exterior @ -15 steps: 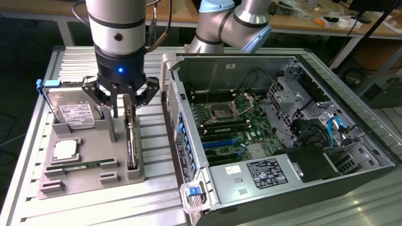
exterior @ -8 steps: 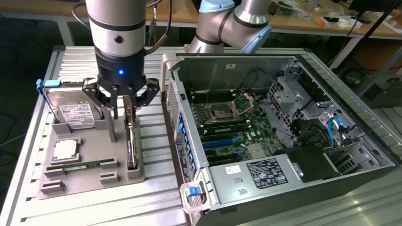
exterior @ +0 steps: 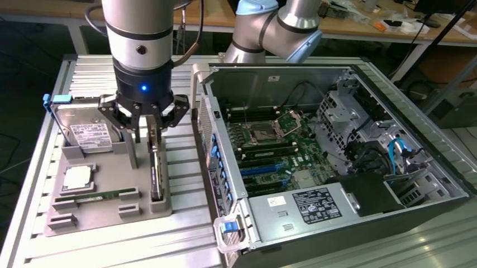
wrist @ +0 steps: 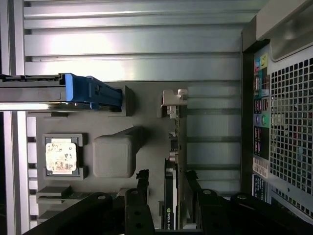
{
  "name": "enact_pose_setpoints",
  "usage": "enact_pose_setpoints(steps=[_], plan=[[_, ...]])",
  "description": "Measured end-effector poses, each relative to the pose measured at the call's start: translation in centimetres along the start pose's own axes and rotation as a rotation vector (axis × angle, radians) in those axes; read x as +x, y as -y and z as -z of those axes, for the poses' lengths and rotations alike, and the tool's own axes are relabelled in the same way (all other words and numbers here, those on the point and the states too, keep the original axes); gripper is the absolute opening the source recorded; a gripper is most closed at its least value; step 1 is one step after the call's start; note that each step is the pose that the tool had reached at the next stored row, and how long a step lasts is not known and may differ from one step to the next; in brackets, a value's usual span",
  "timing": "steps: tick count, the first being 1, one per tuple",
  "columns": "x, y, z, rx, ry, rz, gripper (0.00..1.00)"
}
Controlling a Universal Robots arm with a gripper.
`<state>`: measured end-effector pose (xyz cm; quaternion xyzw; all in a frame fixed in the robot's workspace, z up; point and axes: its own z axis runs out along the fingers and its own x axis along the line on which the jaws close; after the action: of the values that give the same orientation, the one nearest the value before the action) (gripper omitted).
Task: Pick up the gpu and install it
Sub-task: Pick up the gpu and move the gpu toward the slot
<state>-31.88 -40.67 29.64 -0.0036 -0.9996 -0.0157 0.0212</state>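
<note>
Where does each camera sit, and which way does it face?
Exterior view: off the arm, raised, looking down on the grey tray and the open PC case; it shows the arm and the gripper, open, straddling the gpu.
Wrist view: on the wrist, looking down along the fingers at the tray; they stand either side of the gpu's edge.
Shared: gripper, gpu, tray, hard drive, PC case.

My arm (exterior: 140, 28) is plain silver tubing with a black wrist cuff (exterior: 143, 75) and a tiny blue light (exterior: 143, 87). Pale blue joint caps (exterior: 302, 47) sit around 1 o'clock, a black cable (exterior: 198, 30) runs alongside, and the gripper (exterior: 149, 124) is black linkage bars.
</note>
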Motion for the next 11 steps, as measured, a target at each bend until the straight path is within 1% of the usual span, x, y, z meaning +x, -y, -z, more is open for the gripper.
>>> enact_pose_setpoints(steps=[11], plan=[[-0.02, 0.06, -0.39, 0.0004, -0.0004, 0.009, 0.42]])
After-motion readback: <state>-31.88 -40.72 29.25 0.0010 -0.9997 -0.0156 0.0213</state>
